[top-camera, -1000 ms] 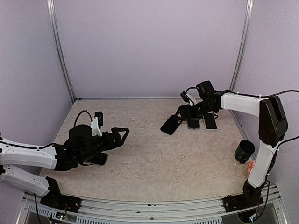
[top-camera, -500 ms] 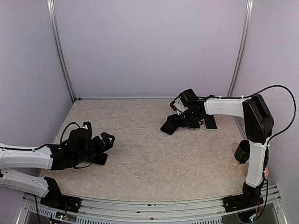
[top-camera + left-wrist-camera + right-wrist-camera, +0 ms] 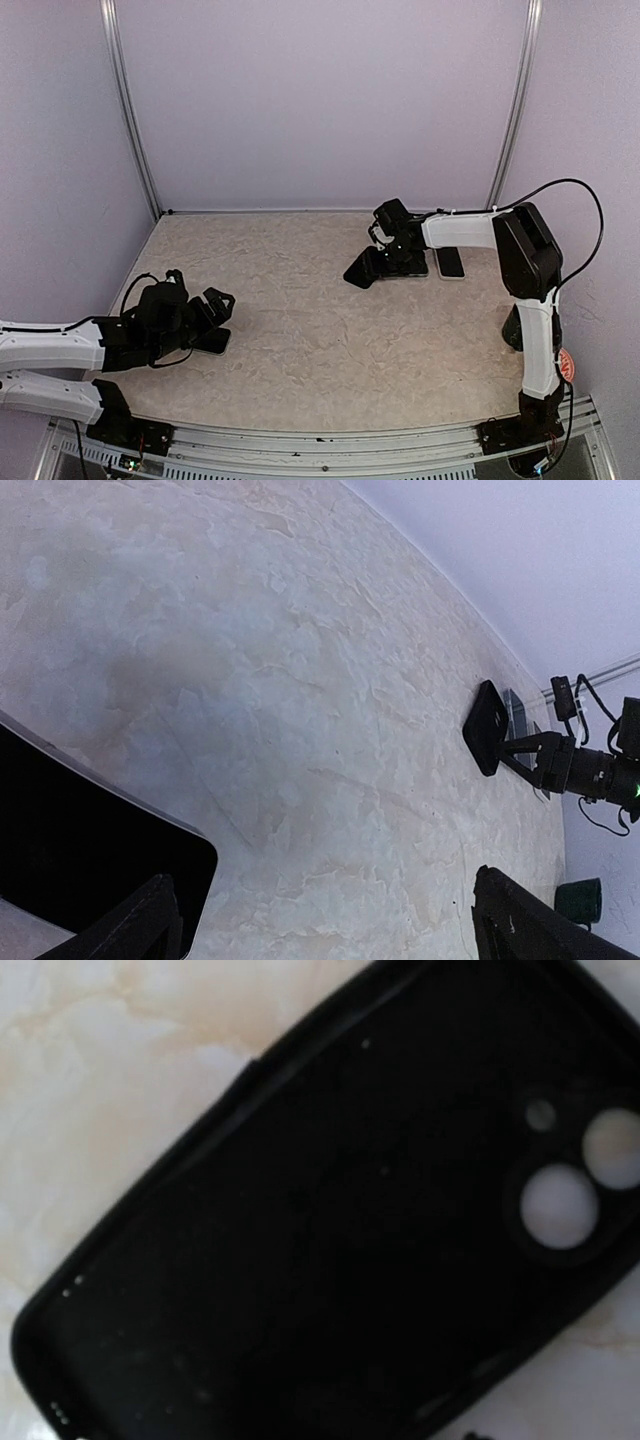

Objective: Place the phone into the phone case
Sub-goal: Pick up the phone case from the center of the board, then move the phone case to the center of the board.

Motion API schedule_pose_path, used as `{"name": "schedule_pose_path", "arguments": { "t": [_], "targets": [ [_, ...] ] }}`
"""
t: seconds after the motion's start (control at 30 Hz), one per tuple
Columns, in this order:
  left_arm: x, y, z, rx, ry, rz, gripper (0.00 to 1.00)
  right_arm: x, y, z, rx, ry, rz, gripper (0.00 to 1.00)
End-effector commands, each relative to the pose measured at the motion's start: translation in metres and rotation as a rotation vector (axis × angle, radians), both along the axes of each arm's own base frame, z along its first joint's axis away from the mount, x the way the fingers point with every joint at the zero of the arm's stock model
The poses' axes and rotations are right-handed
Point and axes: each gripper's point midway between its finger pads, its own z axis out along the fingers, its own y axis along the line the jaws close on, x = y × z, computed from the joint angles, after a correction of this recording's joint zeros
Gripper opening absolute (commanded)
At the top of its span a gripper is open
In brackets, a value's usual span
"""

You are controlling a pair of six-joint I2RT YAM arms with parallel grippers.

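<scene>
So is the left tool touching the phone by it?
No. Left wrist view: left tool open, one finger overlapping the phone; the tool is held above it.

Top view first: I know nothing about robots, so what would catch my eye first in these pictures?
The right end effector reaches down among dark phone-sized slabs at the far right of the table, and its wrist camera is filled by a black shell with round camera holes. At the near left, the left end effector is open beside a black phone. A dark cup stands near the right edge.
</scene>
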Motion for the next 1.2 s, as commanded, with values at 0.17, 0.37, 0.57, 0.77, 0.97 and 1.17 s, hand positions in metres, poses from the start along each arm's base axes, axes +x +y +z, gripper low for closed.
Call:
{"name": "schedule_pose_path", "arguments": {
  "t": [0.17,0.37,0.57,0.77,0.97,1.17],
  "targets": [
    [-0.002,0.01,-0.009,0.01,0.025,0.041,0.99,0.003,0.001,-0.009,-0.035,-0.004,-0.003,0.52],
    [-0.002,0.011,-0.011,0.01,0.028,0.047,0.99,0.003,0.009,-0.015,-0.027,0.005,0.03,0.41],
    [-0.004,0.014,-0.016,0.0,0.03,0.058,0.99,-0.005,0.023,-0.012,-0.001,0.0,0.096,0.31],
    [-0.003,0.016,-0.019,0.017,0.043,0.069,0.99,-0.024,0.041,-0.015,-0.032,-0.005,0.224,0.26],
    [0.002,0.033,-0.026,0.042,0.073,0.133,0.99,-0.039,0.05,-0.005,-0.046,-0.022,0.284,0.27],
    [0.009,0.067,-0.034,0.086,0.105,0.243,0.99,-0.041,0.048,0.015,-0.043,-0.051,0.289,0.42]
  ]
}}
